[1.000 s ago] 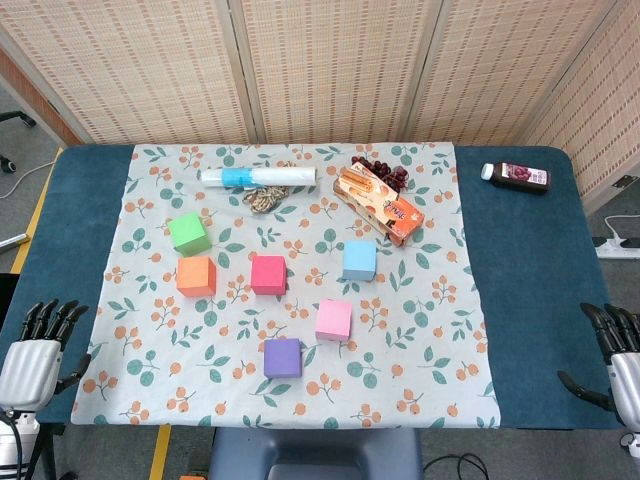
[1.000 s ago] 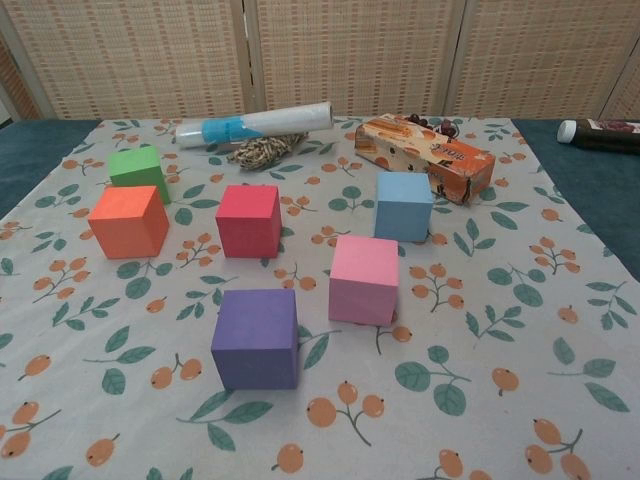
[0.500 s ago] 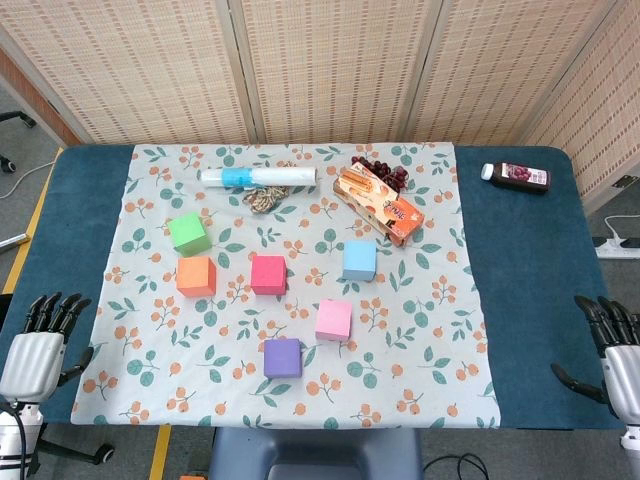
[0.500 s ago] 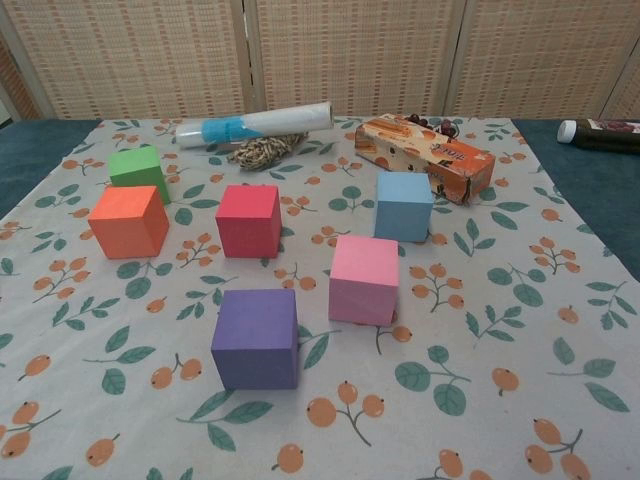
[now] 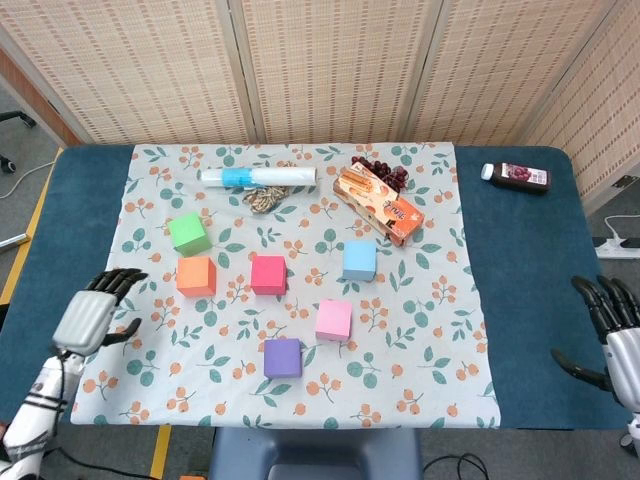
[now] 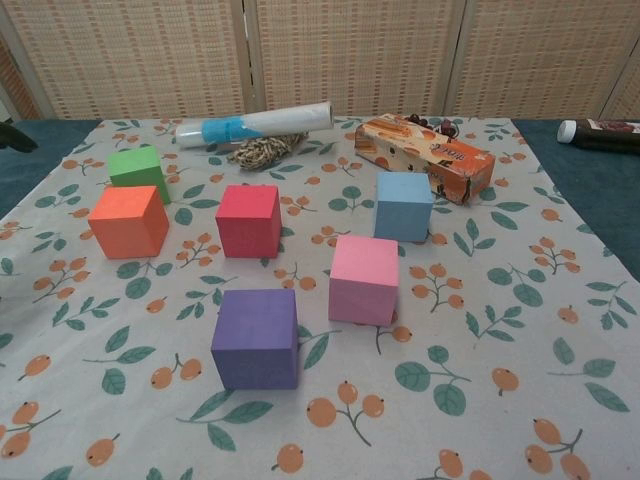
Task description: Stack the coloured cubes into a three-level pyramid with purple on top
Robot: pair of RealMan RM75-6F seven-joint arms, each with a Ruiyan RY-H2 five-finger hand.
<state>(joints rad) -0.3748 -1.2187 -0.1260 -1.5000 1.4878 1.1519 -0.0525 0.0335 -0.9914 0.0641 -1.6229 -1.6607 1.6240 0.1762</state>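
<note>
The left robot hand (image 5: pixel 92 318) is above the left edge of the floral cloth (image 5: pixel 440 330), near the front left corner of the tabletop (image 5: pixel 520 280). Its fingers (image 5: pixel 118 279) are spread and slightly curled, and it holds nothing. In the chest view only a dark fingertip shows at the left border. The right robot hand (image 5: pixel 612 335) is at the front right corner of the tabletop, over the bare blue surface, with fingers apart and nothing in its grasp. It does not show in the chest view.

All six cubes rest singly on the cloth, none touching another. Nearest the left robot hand is the orange cube (image 5: pixel 196 276), with the green cube (image 5: pixel 188 233) just behind it toward the back left. The red cube (image 5: pixel 268 274) sits to the right of the orange cube, near the centre of the cloth. The light blue cube (image 5: pixel 359 260) lies further right. The pink cube (image 5: pixel 334 320) is in front of the gap between red and light blue. The purple cube (image 5: pixel 282 357) is nearest the front edge, just left of the pink cube.

Along the back edge of the cloth lie a rolled white tube with a blue band (image 5: pixel 258 177), a coil of twine (image 5: pixel 263 197) touching it, an orange snack box (image 5: pixel 379 205) set diagonally, and dark red fruit (image 5: pixel 383 171) behind the box. A dark juice bottle (image 5: pixel 515 176) lies on its side near the back right corner of the tabletop.
</note>
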